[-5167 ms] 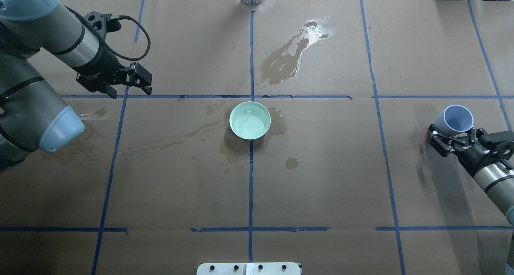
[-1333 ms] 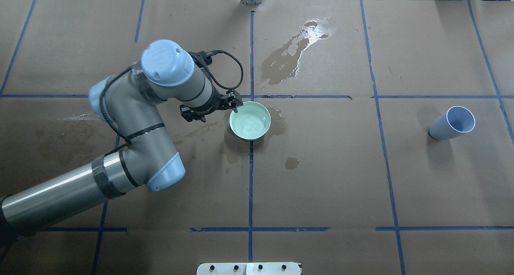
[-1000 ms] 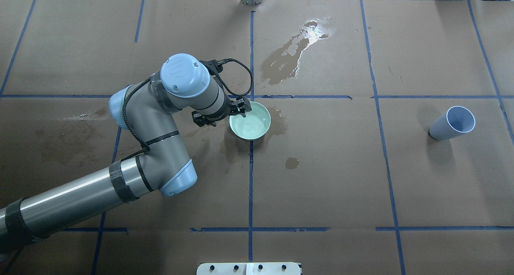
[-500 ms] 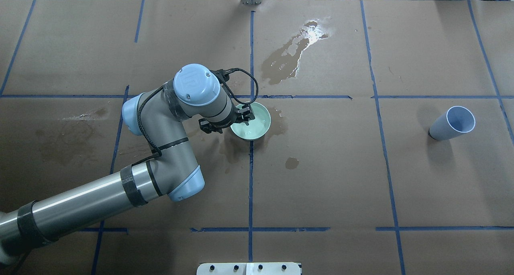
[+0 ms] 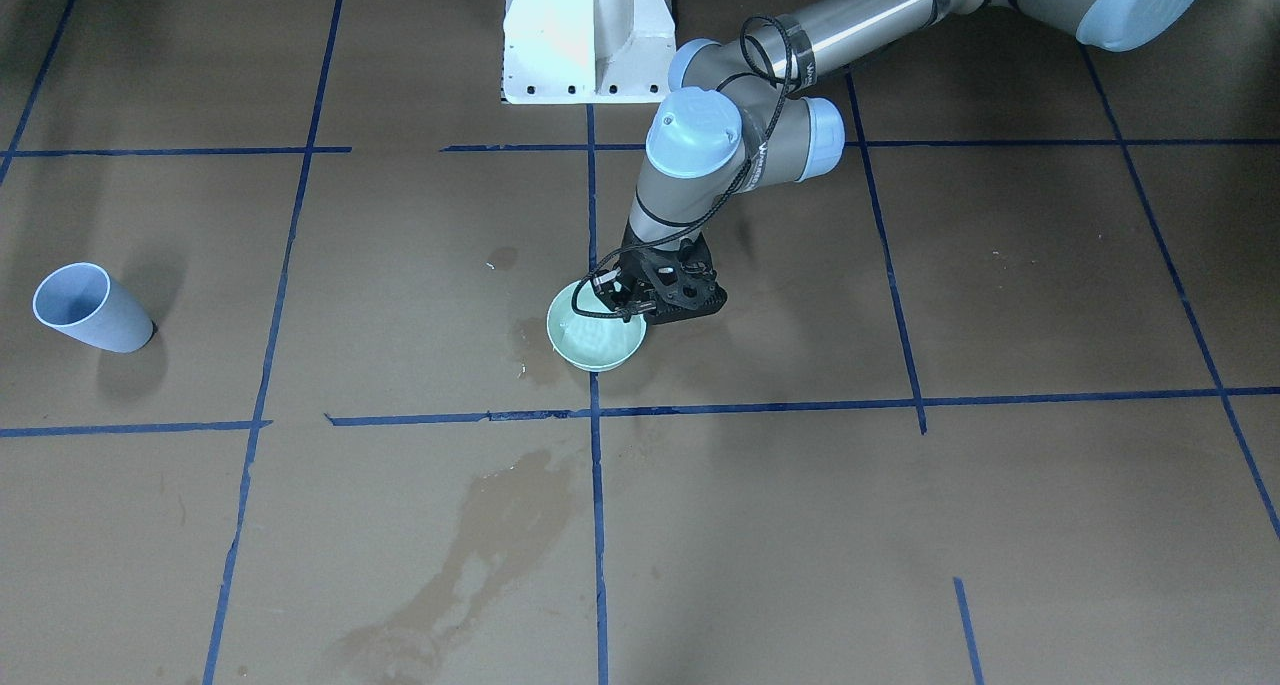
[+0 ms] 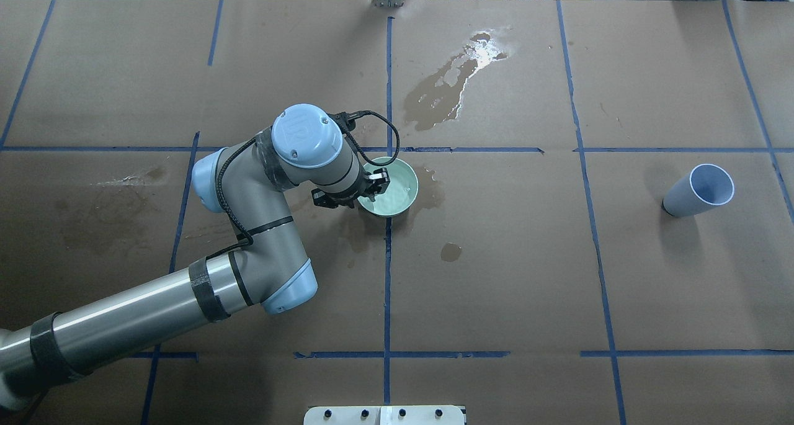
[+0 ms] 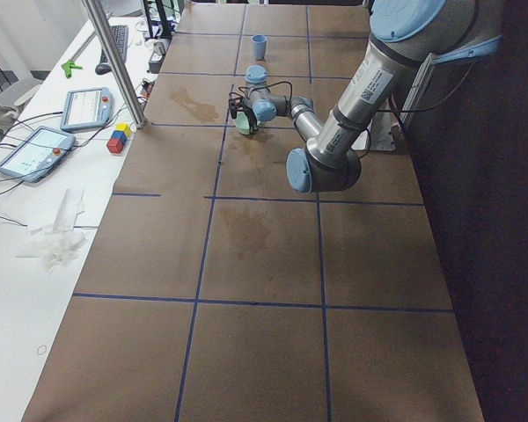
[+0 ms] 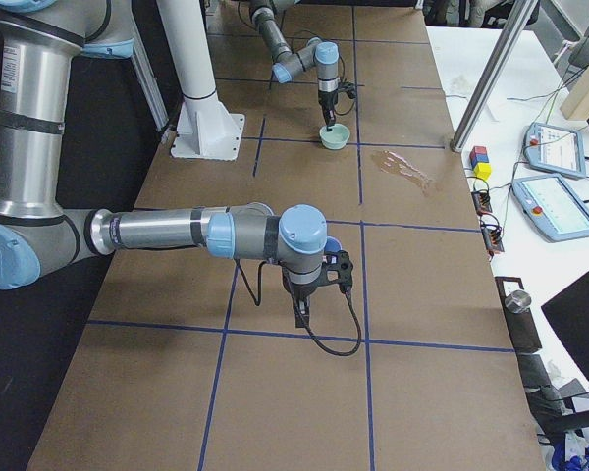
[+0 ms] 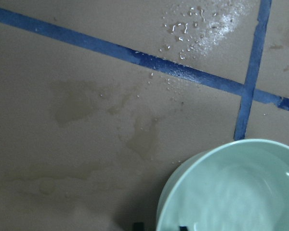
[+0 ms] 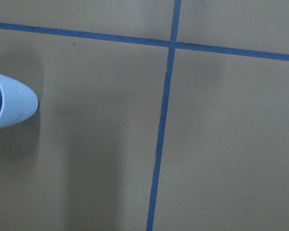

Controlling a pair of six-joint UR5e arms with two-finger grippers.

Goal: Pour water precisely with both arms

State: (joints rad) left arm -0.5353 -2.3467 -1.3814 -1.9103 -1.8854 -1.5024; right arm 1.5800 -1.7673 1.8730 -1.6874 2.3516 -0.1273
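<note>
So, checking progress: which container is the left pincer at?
The mint-green bowl; the left pincer straddles its rim, while the blue-grey cup stands alone, far off.

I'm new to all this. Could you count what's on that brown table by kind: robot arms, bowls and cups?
Robot arms: 2 (left arm, right arm)
Bowls: 1 (mint-green bowl)
Cups: 1 (pale blue cup)
Total: 4
</note>
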